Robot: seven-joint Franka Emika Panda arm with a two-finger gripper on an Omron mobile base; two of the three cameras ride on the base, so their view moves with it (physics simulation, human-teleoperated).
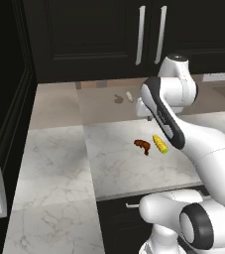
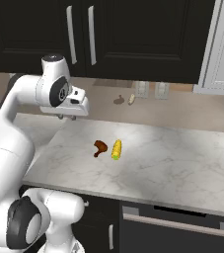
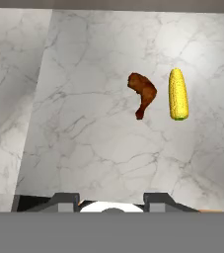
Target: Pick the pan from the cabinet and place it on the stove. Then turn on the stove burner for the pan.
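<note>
End effector [image 2: 66, 117] hangs over bare marble counter [image 2: 182, 168].

The marble counter [image 2: 172, 163] lies mostly bare, with only a drumstick [image 2: 99, 147] and a corn cob [image 2: 116, 149] just beside each other near its middle, so there is free surface on every side of that pair. Above the counter's back edge the cabinet [image 2: 133, 34] doors are closed, their two silver handles [image 2: 81, 34] side by side, and the shut panels bar any reach inside. The arm's wrist [image 2: 64, 101] hangs over the counter to the left of the drumstick, apart from it, with open air between it and the doors.
</note>
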